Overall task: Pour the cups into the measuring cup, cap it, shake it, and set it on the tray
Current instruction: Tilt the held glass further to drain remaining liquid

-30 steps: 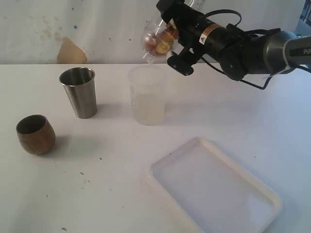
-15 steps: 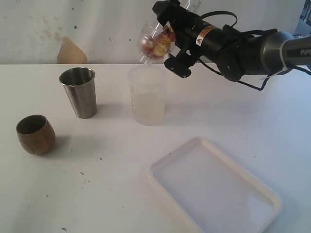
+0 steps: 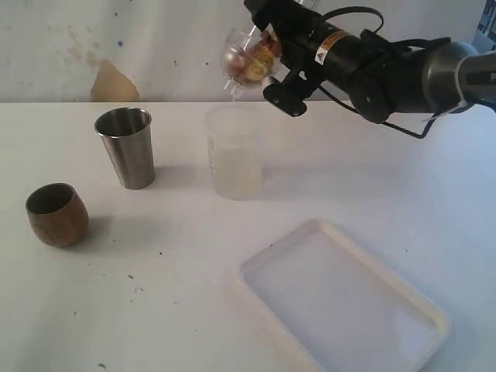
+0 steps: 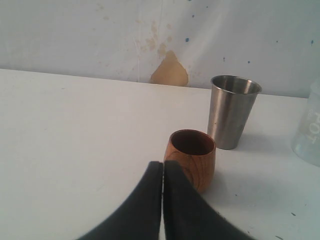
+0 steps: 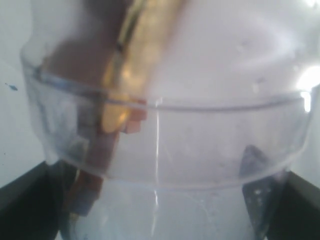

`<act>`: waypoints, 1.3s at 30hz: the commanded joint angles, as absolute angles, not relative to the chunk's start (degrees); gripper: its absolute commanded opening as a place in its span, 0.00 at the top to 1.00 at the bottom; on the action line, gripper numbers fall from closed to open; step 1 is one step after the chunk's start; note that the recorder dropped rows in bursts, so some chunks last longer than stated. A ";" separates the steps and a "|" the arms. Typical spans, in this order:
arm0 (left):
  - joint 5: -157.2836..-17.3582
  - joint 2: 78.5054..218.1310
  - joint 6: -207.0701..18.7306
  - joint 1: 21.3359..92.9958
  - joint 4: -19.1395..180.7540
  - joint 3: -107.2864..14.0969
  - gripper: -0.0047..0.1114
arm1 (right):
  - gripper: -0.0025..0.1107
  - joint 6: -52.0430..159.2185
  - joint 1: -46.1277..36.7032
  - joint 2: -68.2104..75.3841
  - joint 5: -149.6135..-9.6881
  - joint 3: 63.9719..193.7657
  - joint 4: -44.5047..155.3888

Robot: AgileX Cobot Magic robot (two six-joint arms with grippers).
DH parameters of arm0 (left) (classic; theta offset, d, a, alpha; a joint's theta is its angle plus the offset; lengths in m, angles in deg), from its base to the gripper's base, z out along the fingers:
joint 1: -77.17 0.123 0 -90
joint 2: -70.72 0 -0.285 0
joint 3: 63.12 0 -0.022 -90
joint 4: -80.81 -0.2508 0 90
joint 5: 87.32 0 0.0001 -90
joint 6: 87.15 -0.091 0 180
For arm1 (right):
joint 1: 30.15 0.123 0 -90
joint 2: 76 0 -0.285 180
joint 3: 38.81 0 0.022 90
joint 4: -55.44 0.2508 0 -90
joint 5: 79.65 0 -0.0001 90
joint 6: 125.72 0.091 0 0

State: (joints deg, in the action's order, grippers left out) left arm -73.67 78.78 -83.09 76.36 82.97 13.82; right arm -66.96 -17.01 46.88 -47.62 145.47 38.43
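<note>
While right hand (image 3: 267, 56) shakes: clamped on capped measuring cup (image 3: 242, 66), risen slightly.
Left hand (image 4: 162, 200): together, empty.
Tray (image 3: 349, 302): next.

A makeshift robot test bench; bare white table (image 3: 372, 178), stained, chipped white wall (image 3: 155, 46), black robot arm (image 3: 387, 74).

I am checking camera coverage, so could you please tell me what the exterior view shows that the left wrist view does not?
Only the exterior view shows the white tray and the right gripper holding the capped measuring cup tilted in the air. Only the left wrist view shows the left gripper, its jaws shut. Both show the wooden cup and the steel tumbler, standing upright.
</note>
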 commanded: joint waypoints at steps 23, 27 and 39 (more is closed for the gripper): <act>-73.89 78.51 -83.18 76.46 83.25 14.10 0.95 | 0.98 -67.98 -17.67 46.29 -50.12 142.46 40.17; -73.89 78.51 -83.18 76.46 83.25 14.10 0.95 | 0.98 -67.98 -17.67 46.10 -49.62 143.54 40.28; -73.89 78.51 -83.18 76.46 83.25 14.10 0.95 | 0.98 -67.98 -17.68 45.15 -52.96 141.55 43.07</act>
